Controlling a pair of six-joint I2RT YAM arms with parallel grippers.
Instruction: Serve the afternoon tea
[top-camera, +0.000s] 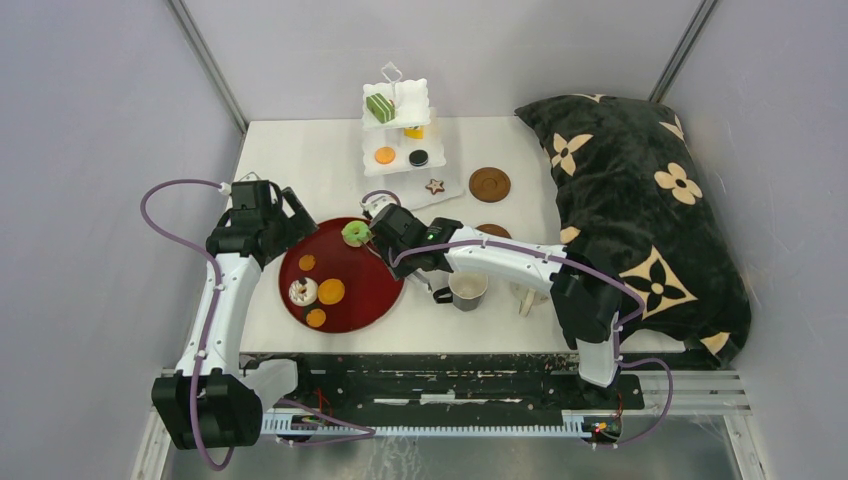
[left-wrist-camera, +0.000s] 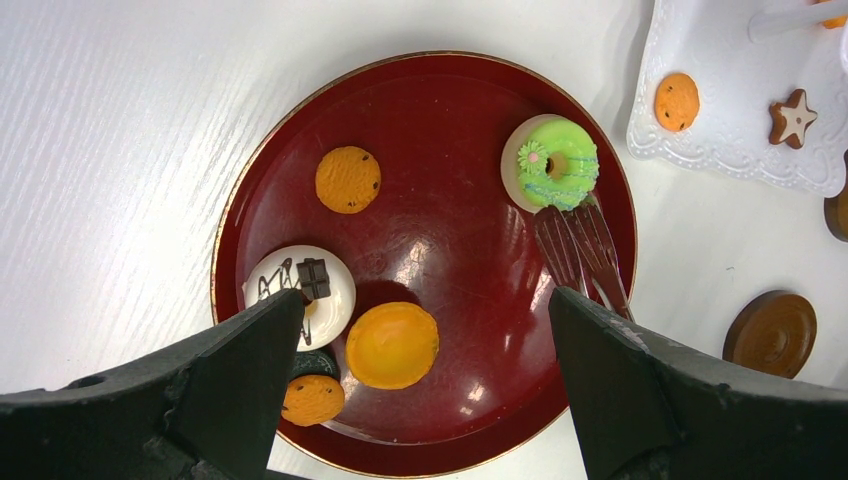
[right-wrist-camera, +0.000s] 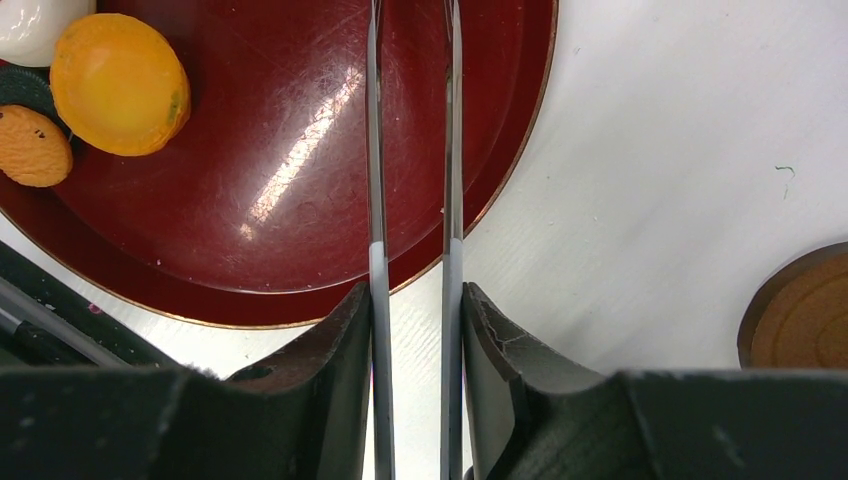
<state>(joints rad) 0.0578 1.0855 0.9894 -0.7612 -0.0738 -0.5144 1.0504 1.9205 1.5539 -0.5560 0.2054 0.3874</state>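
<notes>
The right claw (right-wrist-camera: 415, 330) pinches the tongs (right-wrist-camera: 376, 150), their tips at the edge of the green donut (left-wrist-camera: 555, 165) near the tray (left-wrist-camera: 440, 110) rim; the left claw (left-wrist-camera: 425, 300) hangs wide open and empty. If the tips close beside the donut rather than around it, it may skid onto the bench (left-wrist-camera: 120, 120)

Place: a robot test booth in a lab.
Walls: plain grey panels (top-camera: 90, 100) with metal posts (top-camera: 208, 65) in the corners.
Rig: left arm (top-camera: 225, 300) and right arm (top-camera: 500, 260) bolted on a metal frame (top-camera: 700, 388), purple cable (top-camera: 180, 181) loose.
Props: toy sweets (top-camera: 331, 291) on a white table (top-camera: 300, 150).
</notes>
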